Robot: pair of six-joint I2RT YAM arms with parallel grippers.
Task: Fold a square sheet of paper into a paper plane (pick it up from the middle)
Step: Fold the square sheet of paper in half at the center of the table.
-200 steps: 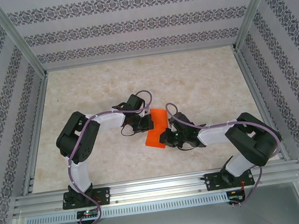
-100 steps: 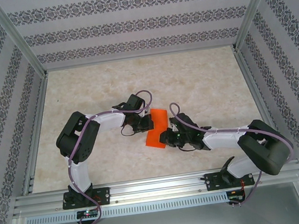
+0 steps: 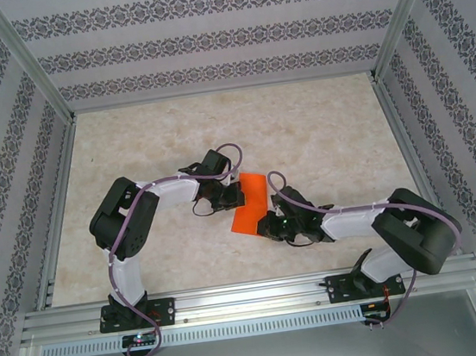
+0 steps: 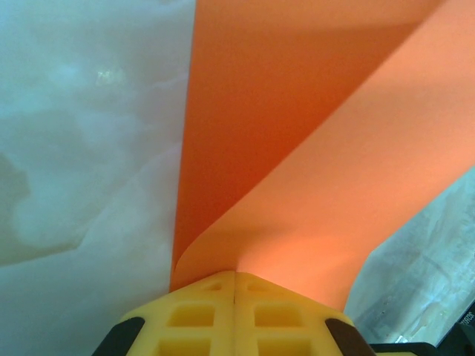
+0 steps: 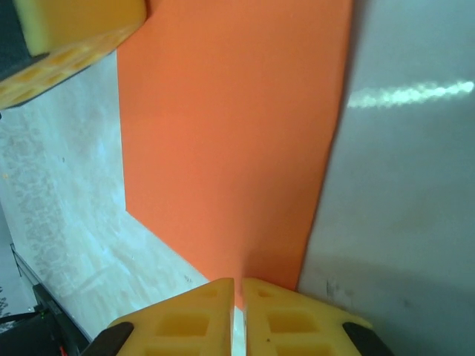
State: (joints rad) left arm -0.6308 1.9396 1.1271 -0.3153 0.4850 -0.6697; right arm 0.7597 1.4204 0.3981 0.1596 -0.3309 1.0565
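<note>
The square sheet of paper (image 3: 254, 200), bright orange, is held between both grippers just above the middle of the table. My left gripper (image 3: 238, 195) is shut on its left edge; in the left wrist view the yellow fingertips (image 4: 215, 293) are pressed together on the paper (image 4: 297, 148), which curls over into two layers. My right gripper (image 3: 267, 223) is shut on the sheet's near edge; in the right wrist view the paper (image 5: 230, 133) runs into the thin slit between the jaws. The left gripper's yellow fingers (image 5: 74, 37) show at the far corner. The paper plane is out of view.
The marbled tabletop (image 3: 172, 134) is bounded by aluminium rails, with a front rail (image 3: 253, 298) at the arm bases and patterned walls (image 3: 221, 37) on three sides. Both arms bend inward toward the centre.
The right arm's elbow has swung outward and lower, and its wrist has shifted slightly toward the near side with the paper's edge. The left arm has not moved.
</note>
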